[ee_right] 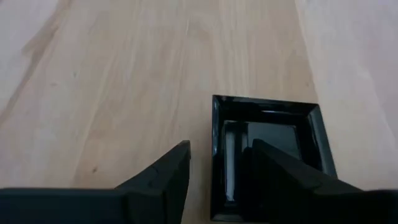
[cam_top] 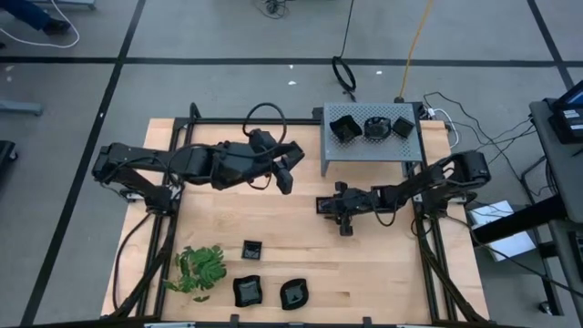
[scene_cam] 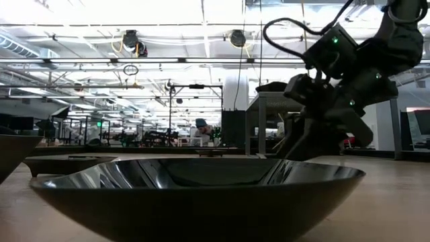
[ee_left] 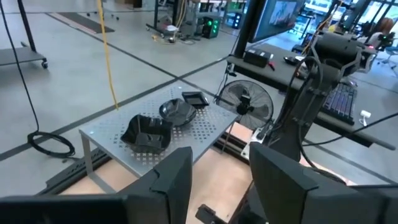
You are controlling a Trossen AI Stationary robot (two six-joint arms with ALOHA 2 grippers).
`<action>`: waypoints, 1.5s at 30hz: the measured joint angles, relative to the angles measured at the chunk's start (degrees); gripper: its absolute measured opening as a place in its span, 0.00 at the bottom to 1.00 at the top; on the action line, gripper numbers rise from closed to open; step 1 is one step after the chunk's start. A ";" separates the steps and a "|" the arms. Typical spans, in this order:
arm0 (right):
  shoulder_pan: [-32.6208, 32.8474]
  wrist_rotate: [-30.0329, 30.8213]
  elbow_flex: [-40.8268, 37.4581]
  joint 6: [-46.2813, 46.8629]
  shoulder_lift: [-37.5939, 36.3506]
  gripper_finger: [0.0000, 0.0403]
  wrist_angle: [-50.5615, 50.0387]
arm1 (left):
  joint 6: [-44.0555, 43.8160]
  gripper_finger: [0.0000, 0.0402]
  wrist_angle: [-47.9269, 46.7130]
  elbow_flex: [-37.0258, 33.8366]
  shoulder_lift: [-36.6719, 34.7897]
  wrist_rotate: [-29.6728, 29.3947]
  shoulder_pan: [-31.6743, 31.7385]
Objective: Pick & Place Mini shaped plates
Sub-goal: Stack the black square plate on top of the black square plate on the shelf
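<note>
Glossy black square plate [ee_right: 267,155] lies on the pale wood bench [ee_right: 124,74]; right tool [ee_right: 214,171] spread, straddling its rim.

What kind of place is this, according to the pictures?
Probably a robotics lab or an industrial workshop. The low view shows a large hall with ceiling lights and metal frames; the left wrist view shows a concrete floor, a fan and computer desks.

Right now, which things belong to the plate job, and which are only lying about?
Job: square plate at the right gripper; three black plates on the grey perforated box; three more plates on the wooden table.
Lying about: green leafy sprig; fan; yellow cable.
</note>
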 joint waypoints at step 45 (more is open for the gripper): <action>-9.62 9.49 8.04 1.21 -50.93 0.00 -25.92 | 1.09 0.41 -0.73 0.00 0.00 0.07 -0.98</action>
